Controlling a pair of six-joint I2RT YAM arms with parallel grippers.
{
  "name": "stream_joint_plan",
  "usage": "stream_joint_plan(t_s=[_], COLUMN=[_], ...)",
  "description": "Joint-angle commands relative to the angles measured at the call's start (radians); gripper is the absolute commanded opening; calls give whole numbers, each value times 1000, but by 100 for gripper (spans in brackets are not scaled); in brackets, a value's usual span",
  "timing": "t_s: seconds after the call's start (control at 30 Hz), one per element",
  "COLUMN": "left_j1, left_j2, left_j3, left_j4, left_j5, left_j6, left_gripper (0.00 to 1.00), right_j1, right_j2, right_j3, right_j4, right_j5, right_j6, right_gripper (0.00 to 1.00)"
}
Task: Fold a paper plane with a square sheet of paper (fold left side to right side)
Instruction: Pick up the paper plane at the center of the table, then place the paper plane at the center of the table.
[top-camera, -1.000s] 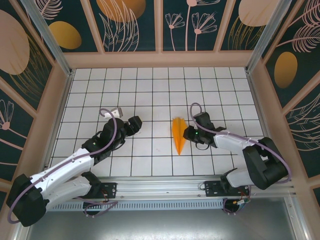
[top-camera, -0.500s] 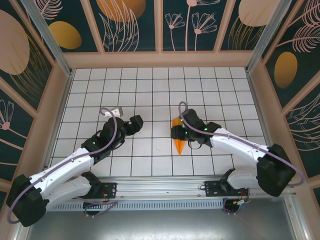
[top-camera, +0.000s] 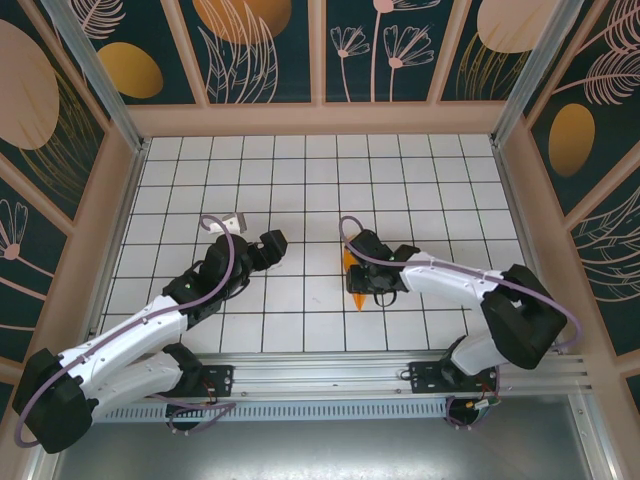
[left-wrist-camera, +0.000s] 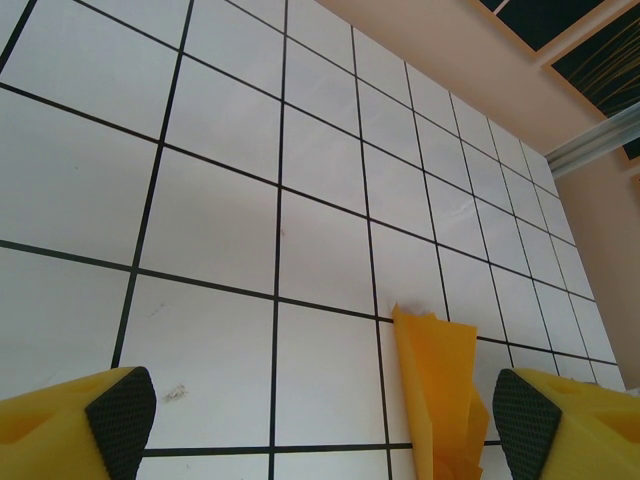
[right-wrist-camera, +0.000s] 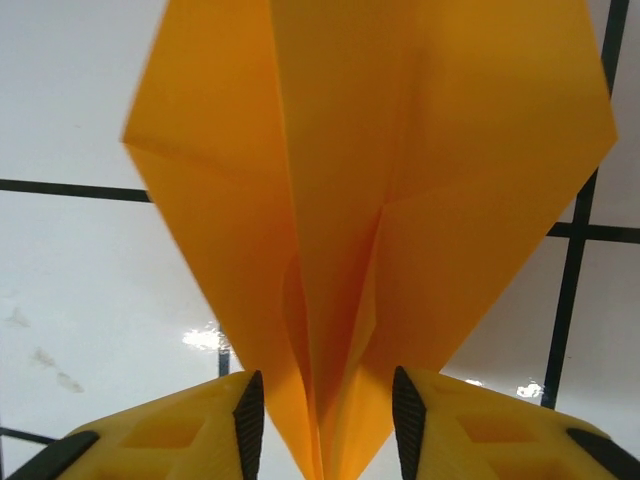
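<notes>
Straddling the paper plane (right-wrist-camera: 370, 150), its tip cut off, right fingers (right-wrist-camera: 470, 430), grip unclear; left fingers (left-wrist-camera: 60, 430) wide apart, empty.

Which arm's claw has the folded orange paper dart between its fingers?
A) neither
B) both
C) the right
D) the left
C: the right gripper has yellow fingers either side of the orange folded paper plane; the left gripper is open, apart from it.

Paper plane (top-camera: 352, 298): bright orange, folded into a slim dart with a centre crease. It lies near mid-worktop (top-camera: 300, 180), point toward the near edge, partly between the right tool's (right-wrist-camera: 325, 400) parted fingers.
</notes>
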Motion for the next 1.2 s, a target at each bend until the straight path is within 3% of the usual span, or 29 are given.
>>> stream_joint_plan(t_s=[0.0, 0.27, 0.43, 0.8, 1.0, 1.17], left_j1=[4, 4, 5, 4, 4, 4], left_j2=[-16, -33, -43, -44, -40, -36], left_j3=[-2, -10, -10, -12, -4, 11], left_j4=[19, 8, -1, -3, -18, -35], left_j5=[-9, -19, -16, 0, -2, -18], left_j6=[20, 21, 30, 48, 61, 66], left_gripper=[90, 90, 91, 92, 92, 93], right_j1=[8, 1, -70, -252, -254, -254], right_j2=[37, 111, 129, 379, 467, 483], right_j3=[16, 45, 111, 423, 510, 520], right_j4=[15, 53, 65, -38, -71, -98], right_j5=[27, 51, 25, 24, 17, 11], right_j6=[-3, -23, -71, -228, -256, -266], right_gripper=[36, 20, 1, 1, 2, 9])
